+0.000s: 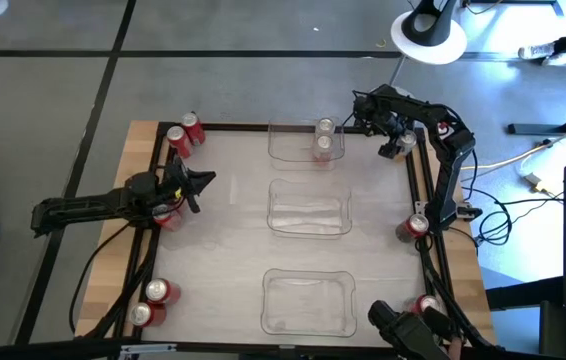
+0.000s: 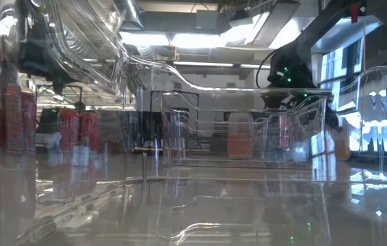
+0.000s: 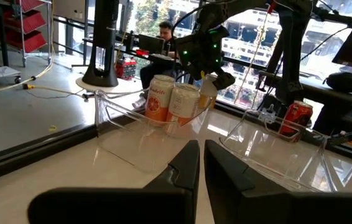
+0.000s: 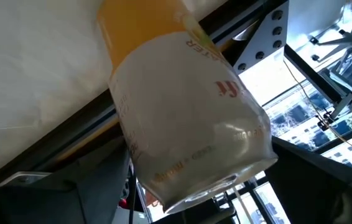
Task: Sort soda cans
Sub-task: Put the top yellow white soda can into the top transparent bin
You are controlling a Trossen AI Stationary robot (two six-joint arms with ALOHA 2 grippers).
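Right gripper (image 1: 399, 143) at far right corner of table, just right of far clear rectangular plastic tray (image 1: 306, 155). Jaws spread wide around a pale silver-and-orange cylindrical soda can (image 4: 182, 118); in right wrist view can fills the frame, long axis tilted, running along the camera's line of sight, orange-banded end away from camera. Which end is the top: cannot tell. Held off the table edge, over the black frame rail (image 1: 418, 190).

Right arm (image 1: 443, 160) bent sharply at elbow, forearm reaching back toward far edge, wrist turned inward toward the tray.

Two more pale orange-printed soda cans (image 3: 173, 102) upright inside far tray, side by side, touching, against its right wall; silver tops up in high view.

Left gripper (image 1: 201, 181) fully closed, fingers (image 3: 185, 171) pressed together, nothing between them. Hovering over left part of table, pointed toward the trays. Left arm (image 1: 93, 208) stretched nearly horizontal across left table edge.

Red-bodied soda cans with silver tops upright along table margins:
- pair at far left corner (image 1: 185, 134)
- one under left arm (image 1: 168, 215)
- pair at near left corner (image 1: 153, 300)
- one at right edge mid-table (image 1: 415, 225)
- one at near right corner (image 1: 428, 304)

Middle clear tray (image 1: 308, 208) and near clear tray (image 1: 308, 300) in line with far tray, down table centre.

Person seated in background beyond table, left wrist view (image 3: 163, 37).
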